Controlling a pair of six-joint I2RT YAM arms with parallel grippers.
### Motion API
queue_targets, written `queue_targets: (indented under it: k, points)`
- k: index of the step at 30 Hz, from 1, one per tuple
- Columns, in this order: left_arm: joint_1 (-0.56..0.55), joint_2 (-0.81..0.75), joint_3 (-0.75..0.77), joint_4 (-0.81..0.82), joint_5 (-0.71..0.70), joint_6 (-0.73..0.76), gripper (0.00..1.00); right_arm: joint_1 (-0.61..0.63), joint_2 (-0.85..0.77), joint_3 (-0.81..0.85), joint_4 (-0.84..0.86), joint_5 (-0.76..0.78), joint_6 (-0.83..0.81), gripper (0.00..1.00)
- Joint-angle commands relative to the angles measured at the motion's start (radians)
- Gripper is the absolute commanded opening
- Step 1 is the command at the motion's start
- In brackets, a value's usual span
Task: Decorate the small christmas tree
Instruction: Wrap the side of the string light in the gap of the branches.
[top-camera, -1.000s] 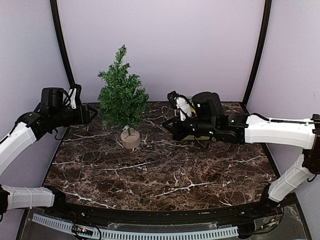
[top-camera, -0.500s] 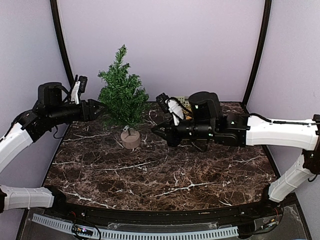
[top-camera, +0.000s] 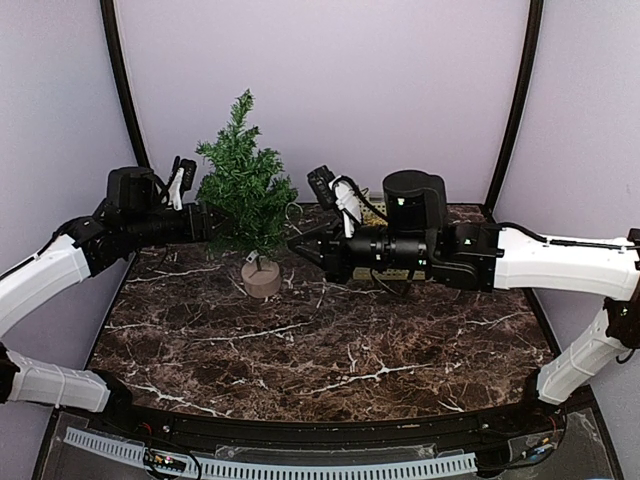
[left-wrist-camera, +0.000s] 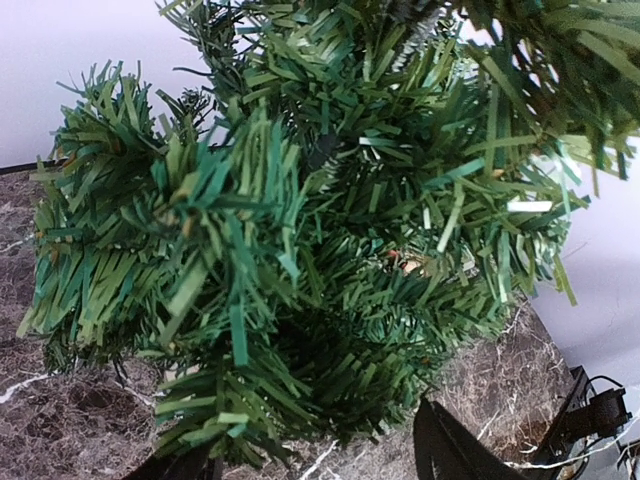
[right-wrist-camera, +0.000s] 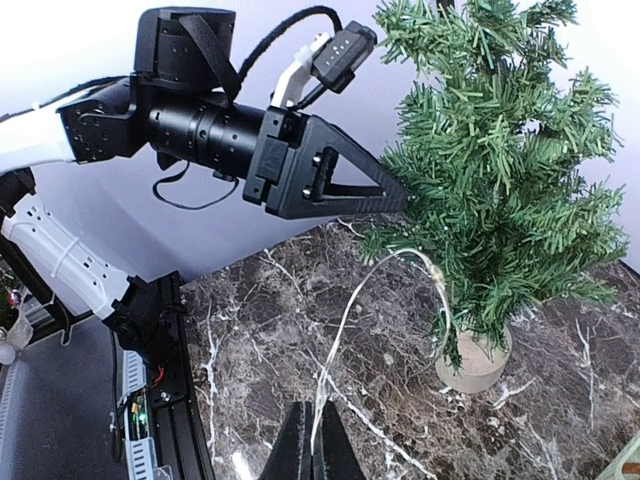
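Since the right pincer (top-camera: 297, 243) is clamped on a thin pale wire (right-wrist-camera: 350, 310) leading to the small christmas tree (top-camera: 245, 195) left of the surface's (top-camera: 330, 330) centre, the left pincer (top-camera: 205, 222), jaws apart among its branches, should steady it gently.

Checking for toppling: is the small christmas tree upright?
Upright: the small christmas tree stands on its round tan base, flat on the marble table.
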Motion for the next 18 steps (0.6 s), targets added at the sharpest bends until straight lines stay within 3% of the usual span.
queue_targets:
  k: [1, 9, 18]
  points:
    - [-0.003, 0.019, -0.016, 0.047, -0.021, -0.015, 0.68, 0.011, 0.006, 0.043, 0.093, -0.019, 0.024, 0.0]
    - [-0.009, -0.021, -0.033, 0.07, -0.06, -0.001, 0.63, 0.011, 0.016, 0.057, 0.154, -0.036, 0.04, 0.0]
    - [-0.009, 0.024, -0.027, 0.044, -0.055, -0.007, 0.44, 0.009, 0.064, 0.129, 0.136, 0.078, 0.081, 0.0]
